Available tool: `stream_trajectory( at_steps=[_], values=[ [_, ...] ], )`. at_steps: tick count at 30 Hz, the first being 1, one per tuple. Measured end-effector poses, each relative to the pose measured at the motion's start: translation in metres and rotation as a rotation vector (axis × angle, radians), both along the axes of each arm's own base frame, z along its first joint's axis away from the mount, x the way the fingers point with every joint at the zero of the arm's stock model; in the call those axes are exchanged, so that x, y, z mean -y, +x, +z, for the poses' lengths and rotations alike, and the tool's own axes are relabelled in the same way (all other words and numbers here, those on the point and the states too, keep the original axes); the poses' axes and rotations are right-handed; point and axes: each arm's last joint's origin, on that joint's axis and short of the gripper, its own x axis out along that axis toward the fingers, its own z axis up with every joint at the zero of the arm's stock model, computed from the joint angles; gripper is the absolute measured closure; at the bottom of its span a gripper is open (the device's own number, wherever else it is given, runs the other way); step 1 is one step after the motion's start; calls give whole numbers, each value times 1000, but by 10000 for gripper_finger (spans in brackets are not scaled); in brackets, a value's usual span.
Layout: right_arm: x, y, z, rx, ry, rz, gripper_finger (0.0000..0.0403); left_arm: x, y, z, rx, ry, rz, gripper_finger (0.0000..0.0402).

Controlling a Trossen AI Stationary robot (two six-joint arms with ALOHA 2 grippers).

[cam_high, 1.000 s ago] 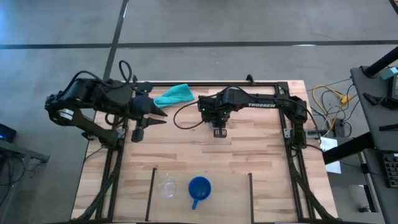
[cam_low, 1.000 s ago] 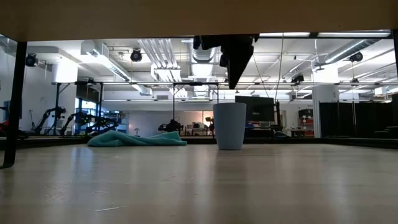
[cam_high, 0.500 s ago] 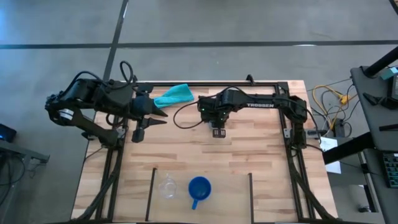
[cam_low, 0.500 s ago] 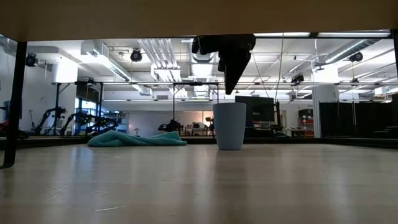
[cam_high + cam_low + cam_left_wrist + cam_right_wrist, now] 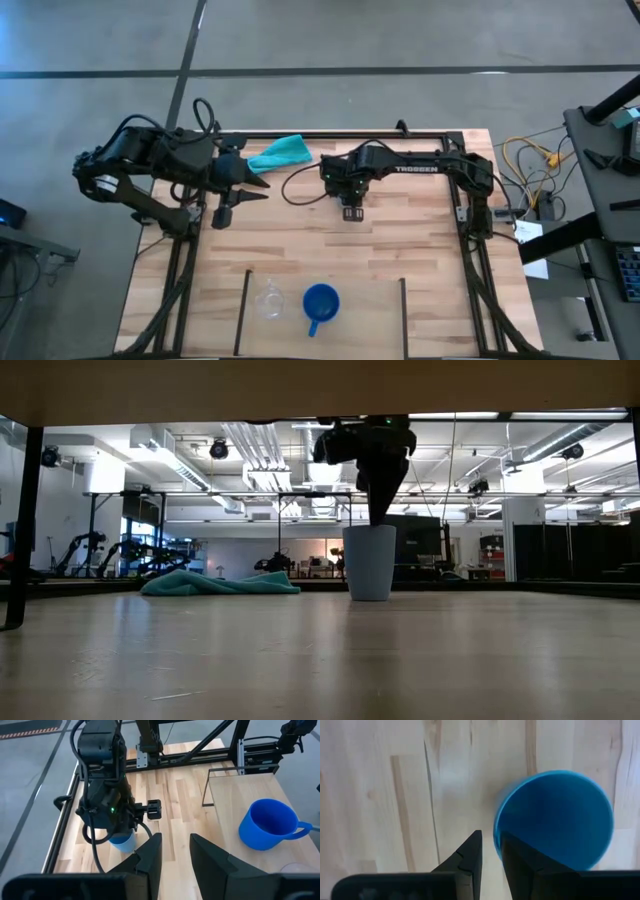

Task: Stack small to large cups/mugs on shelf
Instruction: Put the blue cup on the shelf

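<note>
Right wrist view: light blue cup (image 5: 555,817) astride right pincer (image 5: 491,851).

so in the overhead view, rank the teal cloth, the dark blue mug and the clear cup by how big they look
1. teal cloth, lying at the table's far edge, looks largest.
2. dark blue mug, on the shelf.
3. clear cup, beside the mug; its see-through outline is faint, so the gap to the mug is unsure.

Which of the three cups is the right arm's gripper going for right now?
The light blue handleless cup, alone mid-table under the right gripper, whose narrowly parted jaws straddle its rim. The dark blue mug and tiny clear cup sit together on the shelf.
</note>
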Motion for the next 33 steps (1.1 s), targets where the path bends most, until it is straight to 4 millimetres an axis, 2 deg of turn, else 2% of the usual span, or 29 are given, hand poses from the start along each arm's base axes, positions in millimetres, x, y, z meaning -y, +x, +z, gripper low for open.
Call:
stream_trajectory(
  at_steps=[11, 17, 21, 26, 33],
  values=[
    [0, -3, -15, -18, 4, -5, 342, 0, 0, 0, 3, 19, -12, 315],
    [1, -2, -14, -9, 2, -8, 386, 0, 0, 1, 7, 20, -13, 315],
    [1, -3, -12, -13, 8, -44, 392, 0, 0, 1, 5, 21, -13, 315],
    [-8, -16, 3, -50, 26, -83, 393, 0, -1, 1, 7, 21, -13, 315],
    [-30, -45, 46, -28, 44, -147, 394, 0, 1, 0, 2, 22, -13, 315]
  ],
)
